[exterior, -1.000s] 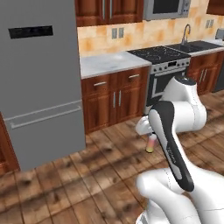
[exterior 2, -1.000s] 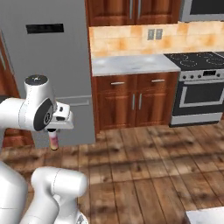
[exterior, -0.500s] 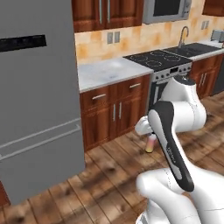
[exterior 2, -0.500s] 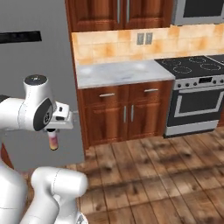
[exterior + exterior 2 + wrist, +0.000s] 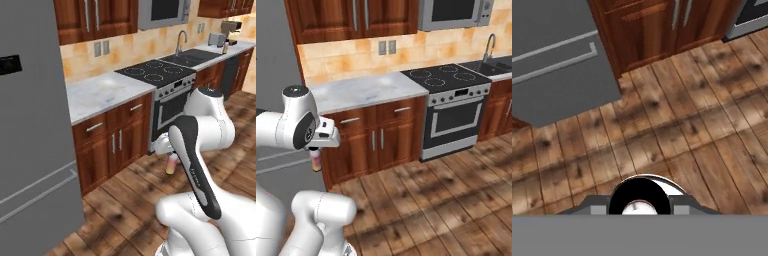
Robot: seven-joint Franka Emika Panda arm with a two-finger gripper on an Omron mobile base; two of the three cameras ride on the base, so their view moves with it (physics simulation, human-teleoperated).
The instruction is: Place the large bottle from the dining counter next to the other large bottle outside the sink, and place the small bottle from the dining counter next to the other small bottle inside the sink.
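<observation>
The two-finger gripper (image 5: 170, 156) pinched a small pink bottle with a yellowish base (image 5: 171, 164), hanging at the left base view's centre right, over the brown wooden plank floor (image 5: 120, 200), before the dark wood cabinets (image 5: 115, 142).

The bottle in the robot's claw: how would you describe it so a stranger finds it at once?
Start at the white robot arm in front of the brown wooden lower cabinets. Below its claw hangs a small pinkish bottle with a pale yellow base, upright over the wooden plank floor. It is the one small thing held in the air.
</observation>
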